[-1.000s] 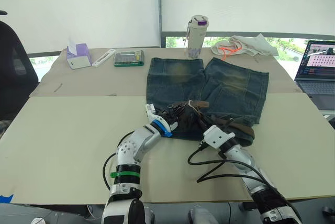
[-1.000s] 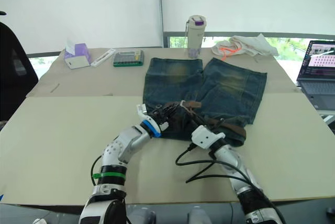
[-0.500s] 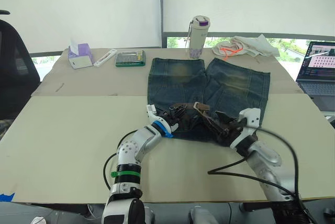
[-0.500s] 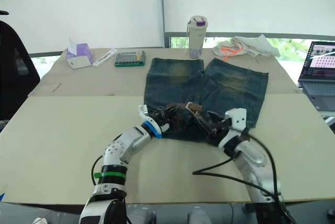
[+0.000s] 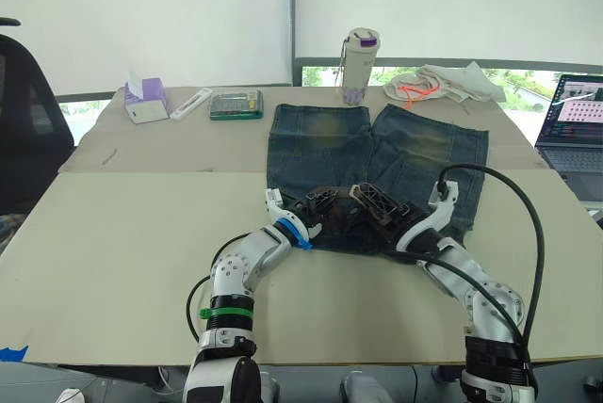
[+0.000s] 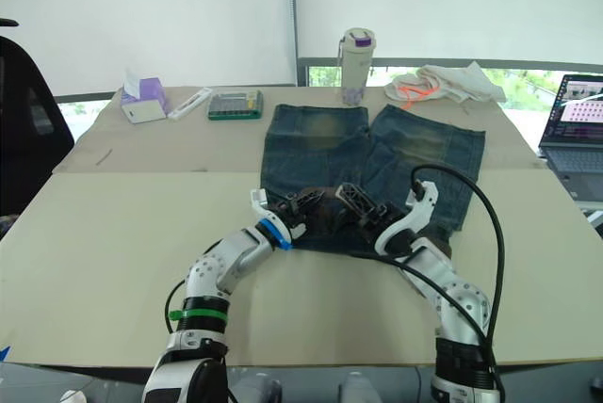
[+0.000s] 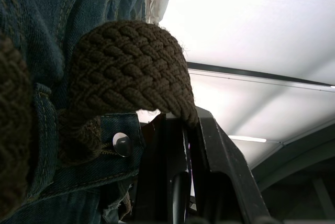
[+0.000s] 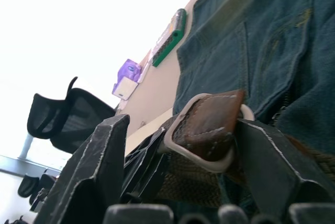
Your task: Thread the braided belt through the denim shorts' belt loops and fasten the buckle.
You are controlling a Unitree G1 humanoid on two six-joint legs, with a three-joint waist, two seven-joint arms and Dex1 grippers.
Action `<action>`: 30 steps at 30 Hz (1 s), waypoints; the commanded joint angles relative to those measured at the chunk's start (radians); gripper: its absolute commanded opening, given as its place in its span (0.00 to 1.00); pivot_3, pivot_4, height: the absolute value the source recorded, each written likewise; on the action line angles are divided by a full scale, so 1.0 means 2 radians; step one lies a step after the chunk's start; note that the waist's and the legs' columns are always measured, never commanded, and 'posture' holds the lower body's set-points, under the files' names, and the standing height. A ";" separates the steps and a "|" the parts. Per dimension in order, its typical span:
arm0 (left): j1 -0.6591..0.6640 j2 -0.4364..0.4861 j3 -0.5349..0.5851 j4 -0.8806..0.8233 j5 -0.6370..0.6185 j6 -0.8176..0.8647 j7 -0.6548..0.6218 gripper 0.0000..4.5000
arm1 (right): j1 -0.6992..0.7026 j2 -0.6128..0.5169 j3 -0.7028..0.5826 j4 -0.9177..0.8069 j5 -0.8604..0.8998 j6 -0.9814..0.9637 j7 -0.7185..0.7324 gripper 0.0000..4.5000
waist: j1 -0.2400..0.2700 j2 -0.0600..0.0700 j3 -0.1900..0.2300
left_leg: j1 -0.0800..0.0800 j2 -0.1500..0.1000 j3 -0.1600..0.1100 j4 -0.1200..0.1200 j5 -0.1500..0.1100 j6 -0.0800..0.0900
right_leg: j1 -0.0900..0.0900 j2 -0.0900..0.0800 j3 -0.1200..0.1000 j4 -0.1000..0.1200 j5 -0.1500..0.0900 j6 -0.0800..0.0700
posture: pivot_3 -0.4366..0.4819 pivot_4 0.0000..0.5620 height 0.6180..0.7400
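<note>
The denim shorts (image 5: 377,172) lie flat on the table (image 5: 132,233), legs pointing away from the robot, waistband at the near edge. Along that waistband runs the braided belt (image 5: 332,207), bunched between the two grippers. The left gripper (image 5: 316,206) sits at the waistband's left part with the woven strap arching over its fingers (image 7: 209,145) — whether they pinch it or merely lie under it cannot be told. The right gripper (image 5: 377,203) reaches in from the right, its fingers spread, and the buckle (image 8: 207,127) with its brown leather tab lies between them — touching the right-hand finger (image 8: 272,166), well clear of the other.
</note>
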 commanded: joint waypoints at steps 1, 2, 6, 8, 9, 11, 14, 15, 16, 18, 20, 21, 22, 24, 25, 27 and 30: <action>-0.009 -0.026 0.001 0.011 0.006 0.008 -0.001 0.00 | -0.010 0.000 -0.005 -0.017 0.010 0.002 -0.002 0.44 | 0.000 0.000 0.000 | 0.000 0.000 0.000 0.000 0.000 0.000 | 0.000 0.000 0.000 0.000 0.000 0.000 | 0.48 0.27 1.00; -0.009 -0.026 0.001 0.011 0.007 0.008 -0.001 0.00 | -0.010 0.000 -0.004 -0.019 0.009 0.002 -0.003 0.36 | 0.000 0.000 0.000 | 0.000 0.000 0.000 0.000 0.000 0.000 | 0.000 0.000 0.000 0.000 0.000 0.000 | 0.48 0.27 1.00; -0.009 -0.026 0.001 0.011 0.010 0.010 -0.005 0.00 | -0.009 0.000 -0.003 -0.021 0.009 0.001 -0.005 0.04 | 0.000 0.000 0.000 | 0.000 0.000 0.000 0.000 0.000 0.000 | 0.000 0.000 0.000 0.000 0.000 0.000 | 0.48 0.27 1.00; -0.008 -0.021 -0.003 0.008 0.012 0.018 -0.016 0.00 | -0.009 -0.002 -0.005 -0.022 0.011 0.002 -0.009 0.00 | 0.000 0.000 0.000 | 0.000 0.000 0.000 0.000 0.000 0.000 | 0.000 0.000 0.000 0.000 0.000 0.000 | 0.48 0.27 1.00; -0.008 -0.020 -0.004 0.007 0.015 0.019 -0.018 0.00 | -0.009 -0.005 -0.007 -0.022 0.010 0.003 -0.010 0.00 | 0.000 0.000 0.000 | 0.000 0.000 0.000 0.000 0.000 0.000 | 0.000 0.000 0.000 0.000 0.000 0.000 | 0.48 0.27 1.00; -0.008 -0.016 -0.006 0.006 0.027 0.018 -0.020 0.22 | -0.010 -0.018 -0.009 -0.024 0.005 0.008 -0.010 0.00 | 0.000 0.000 0.000 | 0.000 0.000 0.000 0.000 0.000 0.000 | 0.000 0.000 0.000 0.000 0.000 0.000 | 0.48 0.27 1.00; -0.007 -0.004 -0.017 -0.008 0.058 0.021 -0.031 0.44 | -0.013 -0.046 -0.015 -0.026 0.003 0.016 -0.010 0.00 | 0.001 0.000 0.000 | 0.000 0.000 0.000 0.000 0.000 0.000 | 0.000 0.000 0.000 0.000 0.000 0.000 | 0.48 0.27 1.00; -0.004 0.007 -0.028 -0.021 0.073 0.030 -0.040 0.52 | -0.015 -0.065 -0.017 -0.026 -0.003 0.022 -0.005 0.00 | 0.001 0.000 0.000 | 0.000 0.000 0.000 0.000 0.000 0.000 | 0.000 0.000 0.000 0.000 0.000 0.000 | 0.48 0.27 1.00; -0.003 0.014 -0.035 -0.030 0.084 0.037 -0.048 0.61 | -0.016 -0.077 -0.018 -0.026 -0.007 0.025 -0.002 0.00 | 0.001 0.000 0.000 | 0.000 0.000 0.000 0.000 0.000 0.000 | 0.000 0.000 0.000 0.000 0.000 0.000 | 0.48 0.27 1.00; 0.005 0.037 -0.057 -0.061 0.106 0.057 -0.078 0.75 | -0.016 -0.120 -0.012 -0.026 -0.032 0.037 0.013 0.00 | -0.001 0.000 0.000 | -0.001 0.000 0.000 0.000 0.000 0.000 | 0.000 0.000 0.000 0.000 0.000 0.000 | 0.48 0.27 1.00; 0.015 0.069 -0.083 -0.094 0.133 0.074 -0.119 0.82 | -0.015 -0.172 -0.003 -0.027 -0.062 0.049 0.041 0.00 | -0.002 0.000 0.000 | -0.001 0.000 0.001 0.000 0.000 0.000 | -0.001 0.000 0.000 0.000 0.000 0.000 | 0.48 0.27 1.00; 0.018 0.080 -0.091 -0.104 0.142 0.079 -0.133 0.82 | -0.015 -0.191 0.001 -0.028 -0.075 0.053 0.052 0.00 | -0.002 0.000 0.000 | -0.001 0.000 0.001 0.000 0.000 0.000 | -0.001 0.000 0.000 0.000 0.000 0.000 | 0.48 0.27 1.00; 0.021 0.092 -0.101 -0.114 0.154 0.080 -0.149 0.82 | -0.015 -0.211 0.005 -0.027 -0.089 0.055 0.063 0.00 | -0.003 0.000 0.000 | -0.001 0.000 0.001 0.000 0.000 0.000 | -0.001 0.000 0.000 0.000 0.000 0.000 | 0.48 0.27 1.00; 0.025 0.110 -0.115 -0.128 0.176 0.079 -0.177 0.82 | -0.019 -0.246 0.007 -0.022 -0.111 0.061 0.082 0.00 | -0.005 0.000 0.000 | -0.001 0.000 0.001 0.000 0.000 0.000 | -0.001 0.000 0.000 0.000 0.000 0.000 | 0.48 0.27 1.00; 0.026 0.118 -0.121 -0.134 0.186 0.079 -0.189 0.82 | -0.021 -0.259 0.008 -0.020 -0.122 0.063 0.092 0.00 | -0.005 0.000 0.000 | -0.001 0.000 0.001 0.000 0.000 0.000 | -0.001 0.001 0.000 0.000 0.000 0.000 | 0.48 0.27 1.00; 0.029 0.130 -0.131 -0.145 0.205 0.075 -0.212 0.82 | -0.028 -0.280 0.006 -0.015 -0.136 0.068 0.107 0.00 | -0.005 0.000 0.000 | -0.001 0.000 0.001 0.000 0.000 0.000 | -0.001 0.000 0.000 0.000 0.000 0.000 | 0.48 0.27 1.00; 0.031 0.137 -0.140 -0.150 0.229 0.070 -0.231 0.82 | -0.035 -0.287 0.002 -0.017 -0.128 0.090 0.123 0.00 | -0.005 -0.001 0.000 | -0.001 0.000 0.001 0.000 0.000 0.000 | -0.001 0.000 0.000 0.000 0.000 0.000 | 0.48 0.27 1.00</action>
